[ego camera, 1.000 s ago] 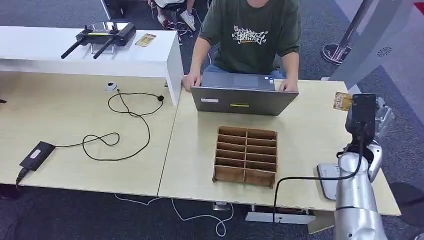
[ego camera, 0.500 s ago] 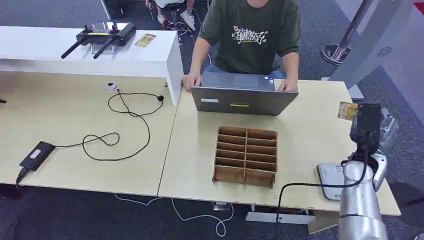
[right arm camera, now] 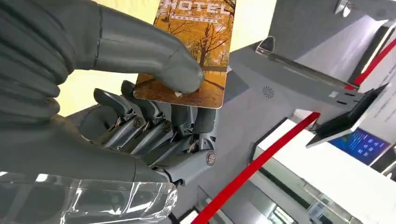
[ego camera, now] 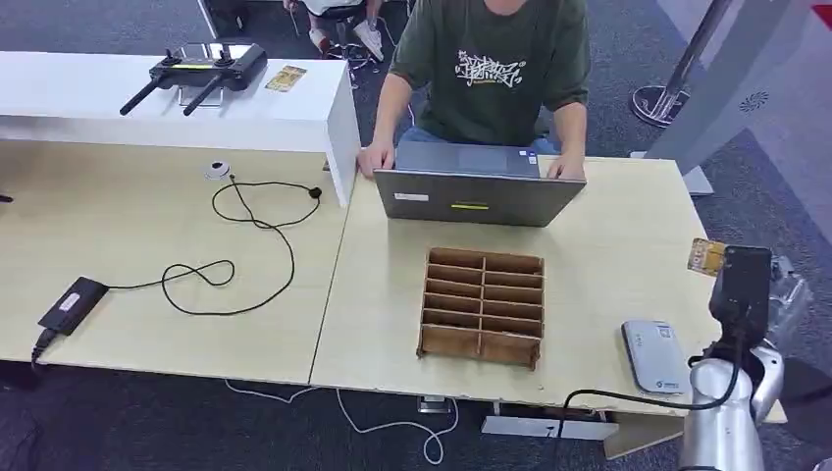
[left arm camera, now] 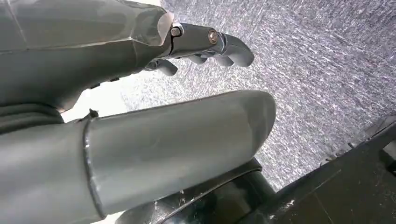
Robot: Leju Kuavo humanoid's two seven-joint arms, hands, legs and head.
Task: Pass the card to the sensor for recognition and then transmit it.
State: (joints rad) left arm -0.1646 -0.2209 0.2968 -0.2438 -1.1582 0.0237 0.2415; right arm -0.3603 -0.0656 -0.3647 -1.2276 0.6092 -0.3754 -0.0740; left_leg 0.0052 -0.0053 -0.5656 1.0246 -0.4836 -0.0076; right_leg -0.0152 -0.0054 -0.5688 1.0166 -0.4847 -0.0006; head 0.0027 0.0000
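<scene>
My right hand (ego camera: pixel 751 285) is raised over the table's right edge and pinches an orange hotel card (ego camera: pixel 704 257). The right wrist view shows the card (right arm camera: pixel 194 51) pressed between the thumb and the curled fingers (right arm camera: pixel 154 123). A grey card sensor (ego camera: pixel 653 356) lies flat on the table, below and to the left of the hand in the head view. My left hand (left arm camera: pixel 140 93) hangs over grey carpet, its fingers (left arm camera: pixel 224 44) loosely curled and holding nothing.
A brown cardboard divider tray (ego camera: pixel 483 305) sits mid-table. A person in a green shirt (ego camera: pixel 491 69) works at a laptop (ego camera: pixel 478 194) at the far edge. A black cable (ego camera: pixel 240 240) with an adapter lies on the left table; a controller (ego camera: pixel 196 69) and another card (ego camera: pixel 286 78) rest on the white shelf.
My right hand has moved the card back toward me and to the right, from beyond the table's far right part to beside its right edge. The sensor is now uncovered.
</scene>
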